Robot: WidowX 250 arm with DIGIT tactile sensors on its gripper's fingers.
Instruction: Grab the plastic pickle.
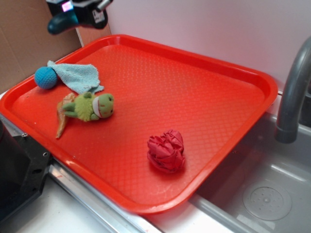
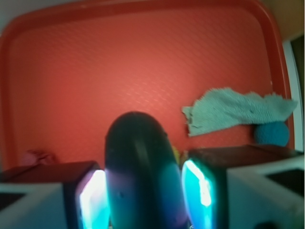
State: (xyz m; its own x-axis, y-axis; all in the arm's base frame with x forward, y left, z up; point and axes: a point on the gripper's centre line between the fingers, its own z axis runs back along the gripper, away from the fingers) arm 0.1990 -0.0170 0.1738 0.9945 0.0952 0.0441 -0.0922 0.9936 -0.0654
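The plastic pickle (image 2: 140, 171) is a dark teal glossy oblong held between my two lit fingers in the wrist view. My gripper (image 2: 145, 198) is shut on it. In the exterior view the gripper (image 1: 80, 14) hangs high above the tray's far left corner, and the pickle (image 1: 62, 23) sticks out of it to the left, well clear of the red tray (image 1: 194, 82).
On the tray lie a blue knitted ball (image 1: 46, 77), a pale blue cloth (image 1: 77, 76), a light-green plush frog (image 1: 90, 107) and a crumpled red cloth (image 1: 166, 150). A sink with a grey tap (image 1: 294, 92) is to the right. A rounded black mount on a bolted plate stands at front left.
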